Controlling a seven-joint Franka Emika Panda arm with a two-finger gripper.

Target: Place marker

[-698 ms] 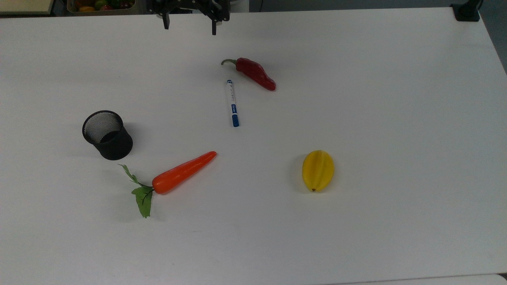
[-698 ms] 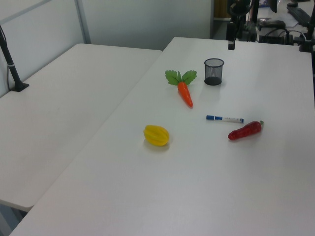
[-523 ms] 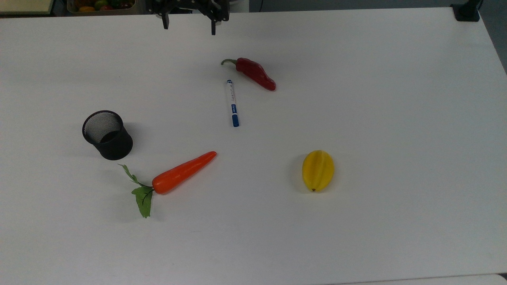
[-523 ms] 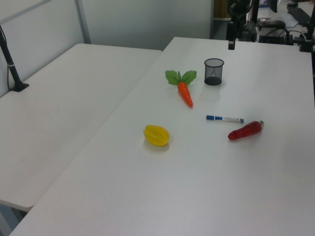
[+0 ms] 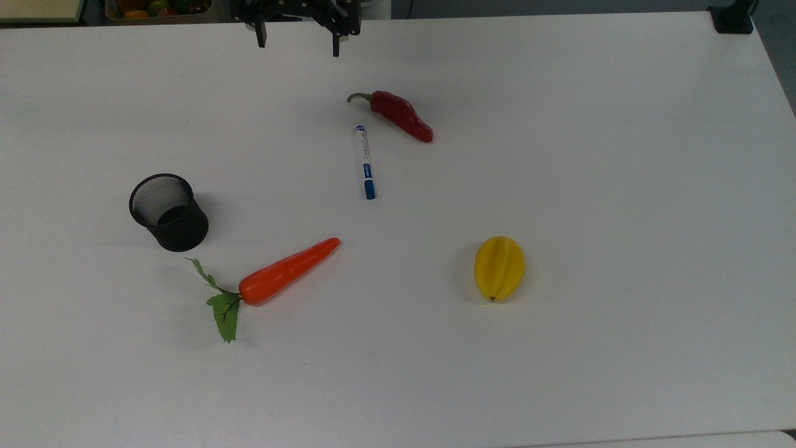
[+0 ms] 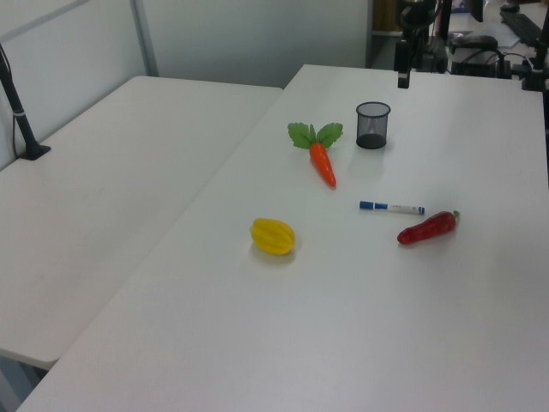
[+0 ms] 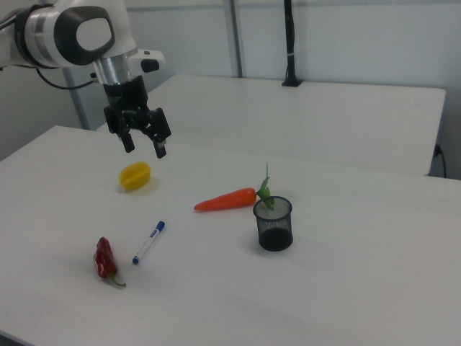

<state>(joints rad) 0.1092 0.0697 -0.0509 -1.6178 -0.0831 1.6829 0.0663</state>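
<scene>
White marker (image 5: 364,163) flat on the counter (image 5: 622,186), beside the red pepper (image 5: 401,116). Hand (image 7: 145,145) up in the air, fingers apart, empty

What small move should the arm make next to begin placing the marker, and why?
Probably move the gripper over the marker and start descending. The gripper is open, empty and raised above the table, apart from everything, while the marker lies flat beside the red chili, not touching it.
</scene>
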